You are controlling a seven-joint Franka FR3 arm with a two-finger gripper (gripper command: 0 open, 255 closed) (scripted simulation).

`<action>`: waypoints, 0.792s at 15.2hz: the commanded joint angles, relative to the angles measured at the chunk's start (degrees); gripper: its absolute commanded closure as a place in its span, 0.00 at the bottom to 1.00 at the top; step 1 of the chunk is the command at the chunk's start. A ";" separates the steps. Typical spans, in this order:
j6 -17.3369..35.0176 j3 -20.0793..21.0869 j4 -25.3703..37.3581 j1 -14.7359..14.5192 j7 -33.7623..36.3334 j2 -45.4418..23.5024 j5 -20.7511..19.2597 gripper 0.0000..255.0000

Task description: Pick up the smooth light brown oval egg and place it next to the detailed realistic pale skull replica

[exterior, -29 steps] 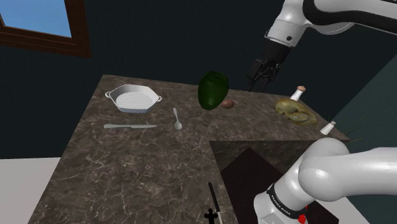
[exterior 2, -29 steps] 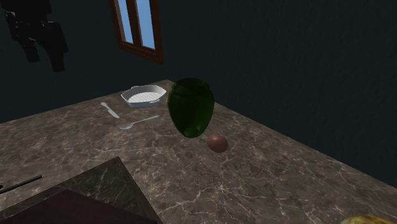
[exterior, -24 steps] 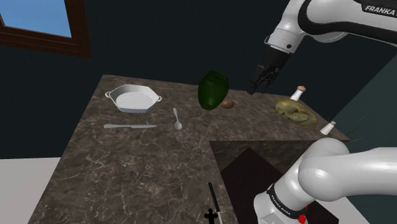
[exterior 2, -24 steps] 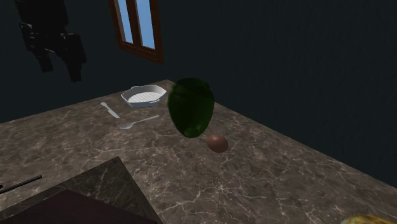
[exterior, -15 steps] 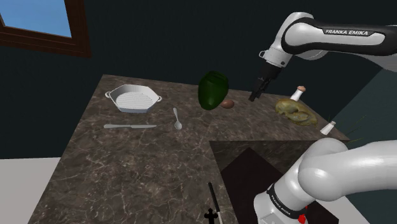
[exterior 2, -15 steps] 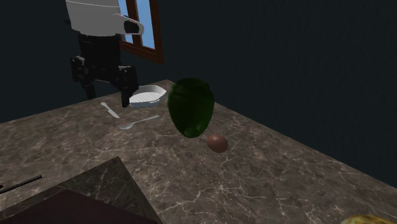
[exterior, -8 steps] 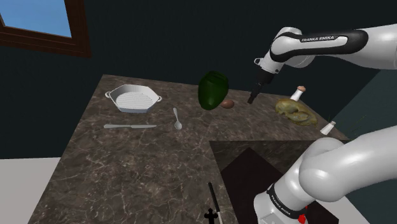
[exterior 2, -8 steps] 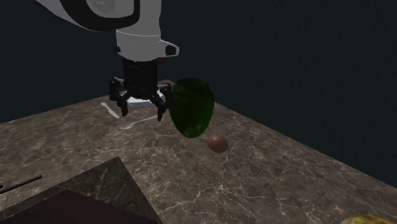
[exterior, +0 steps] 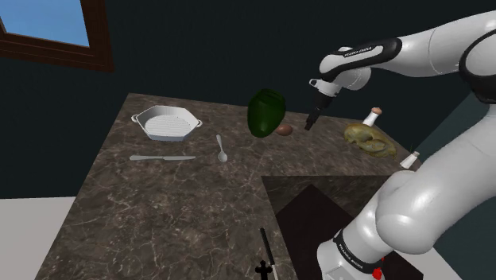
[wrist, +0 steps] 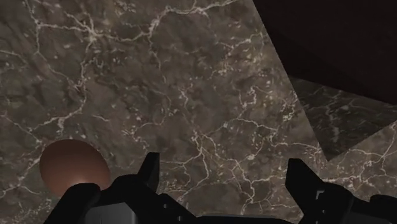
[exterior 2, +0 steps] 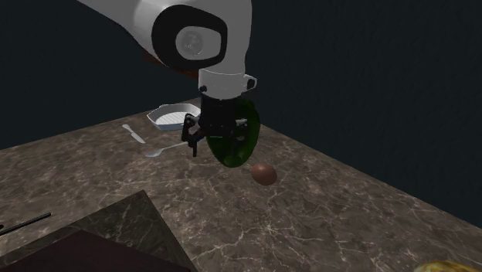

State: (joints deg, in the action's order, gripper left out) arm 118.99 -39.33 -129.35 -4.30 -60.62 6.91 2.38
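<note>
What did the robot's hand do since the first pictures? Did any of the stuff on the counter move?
The gripper came down and to the shoulder view's left, toward the brown egg. It is open and holds nothing. The egg, green vase, skull, spoon and knife stayed where they were.

Gripper (wrist: 222, 164) downward, jaws apart

The gripper (exterior 2: 220, 145) covers part of the green vase (exterior 2: 235, 158). Well apart from the vase, the second exterior view's bottom edge cuts the skull (exterior 2: 452, 267).
</note>
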 commanded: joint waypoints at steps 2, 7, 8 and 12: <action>1.85 -2.39 4.66 -0.11 -10.35 -9.07 6.61 0.00; 1.31 -0.63 15.06 4.57 -24.65 -23.76 17.50 0.00; 0.95 0.20 17.40 5.91 -26.90 -26.43 19.17 0.00; -0.93 3.92 27.65 11.45 -34.02 -36.46 24.13 0.00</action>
State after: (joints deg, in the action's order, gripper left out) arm 118.64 -36.52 -104.94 5.49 -92.61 -26.43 24.98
